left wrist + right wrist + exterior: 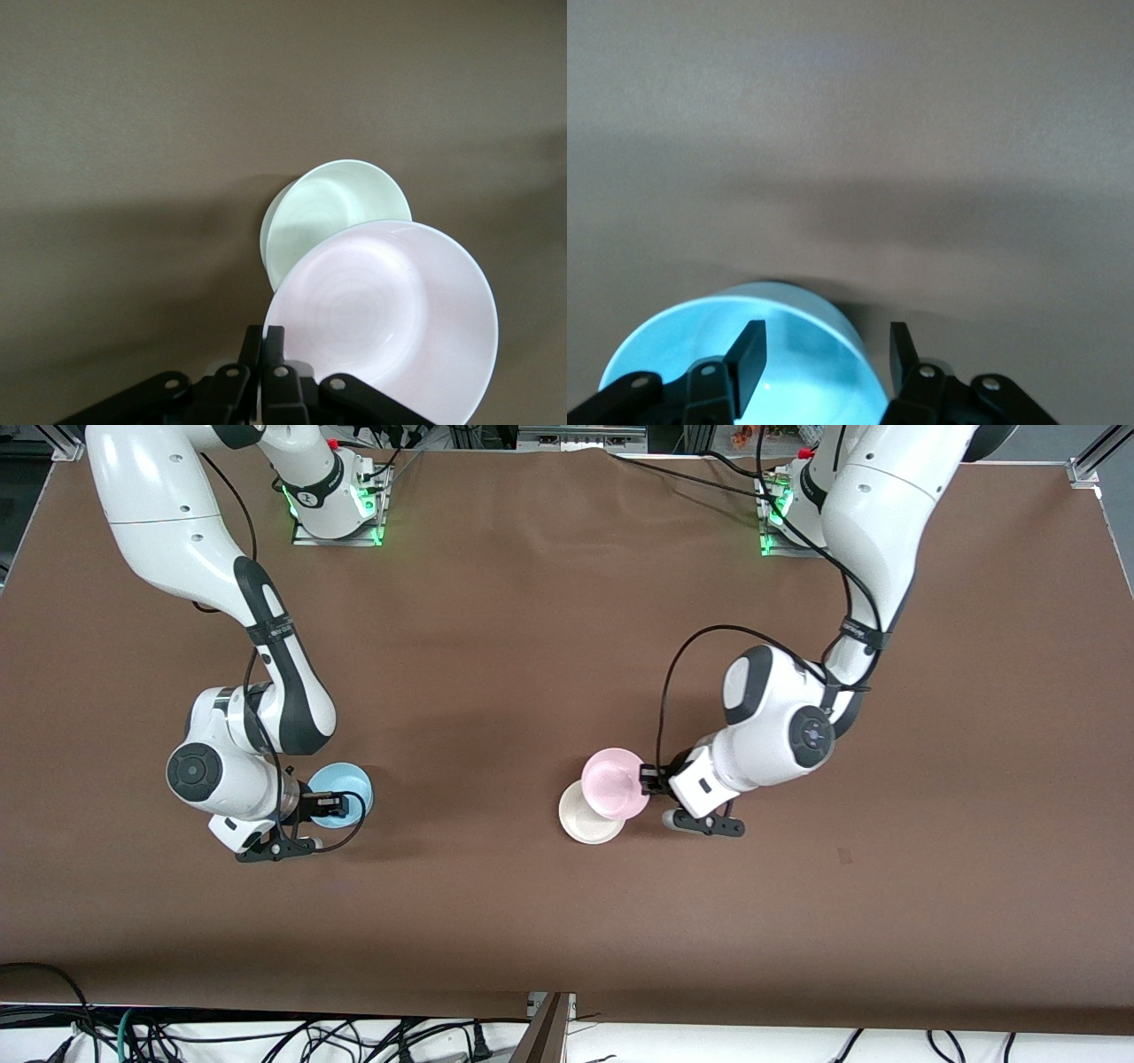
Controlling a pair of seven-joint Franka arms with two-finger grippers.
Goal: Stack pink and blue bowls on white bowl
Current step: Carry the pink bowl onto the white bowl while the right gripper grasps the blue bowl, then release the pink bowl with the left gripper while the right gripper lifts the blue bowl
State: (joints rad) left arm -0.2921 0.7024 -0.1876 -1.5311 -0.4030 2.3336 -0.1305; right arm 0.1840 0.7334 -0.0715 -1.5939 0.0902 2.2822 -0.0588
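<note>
My left gripper (649,779) is shut on the rim of the pale pink bowl (614,782), which it holds tilted partly over the white bowl (585,819) on the table. In the left wrist view the shut fingers (275,341) pinch the pink bowl (390,319), with the white bowl (332,212) lower down. The sky blue bowl (341,788) stands toward the right arm's end. My right gripper (330,806) is open at its rim. In the right wrist view one finger (749,363) is inside the blue bowl (673,354) and the other finger (902,354) is outside the wall.
The brown table cover (496,646) stretches wide around the bowls. Cables (177,1036) lie below the table's edge nearest the front camera. The arm bases (337,509) stand along the edge farthest from that camera.
</note>
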